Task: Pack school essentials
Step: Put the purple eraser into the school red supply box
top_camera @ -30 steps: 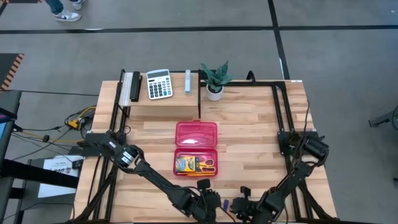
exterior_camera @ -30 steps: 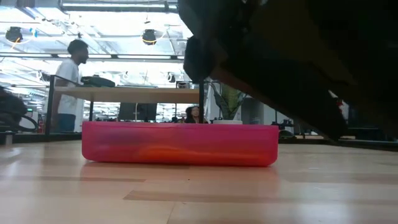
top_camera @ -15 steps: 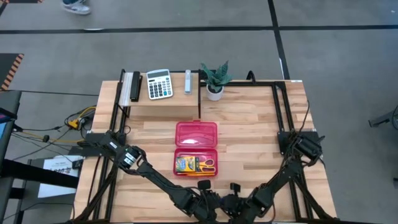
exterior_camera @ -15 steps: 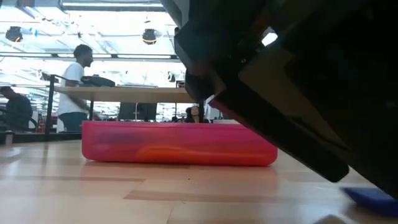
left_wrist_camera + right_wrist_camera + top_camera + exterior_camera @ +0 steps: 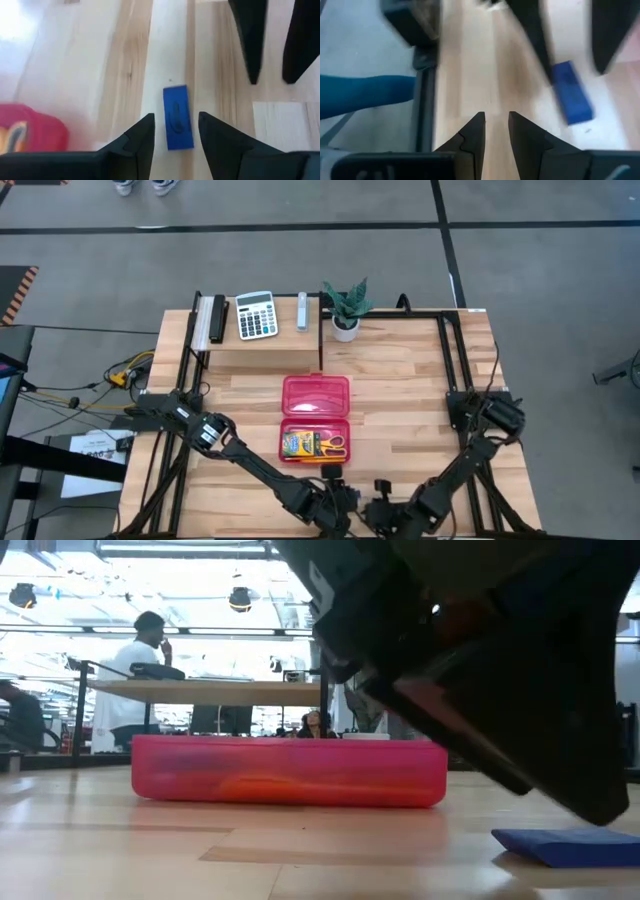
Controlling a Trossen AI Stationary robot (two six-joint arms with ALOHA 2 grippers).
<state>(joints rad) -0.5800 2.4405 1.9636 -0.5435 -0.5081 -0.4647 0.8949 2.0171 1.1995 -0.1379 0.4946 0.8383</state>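
Viewed from above, both hands, left (image 5: pixel 338 502) and right (image 5: pixel 378 510), are seen converged near the counter (image 5: pixel 400 380) edge, past the open case (image 5: pixel 315 420). Low down, the eraser (image 5: pixel 565 845), hidden moments ago, is now uncovered. Left wrist: fingers (image 5: pixel 142 142) are held narrowly parted, straddling it, unpacked.

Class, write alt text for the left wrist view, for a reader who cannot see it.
A small blue eraser lies flat on the pale wooden table, just past the open left claw, untouched. The right claw hangs beyond it, and a pink pencil case shows at the edge.
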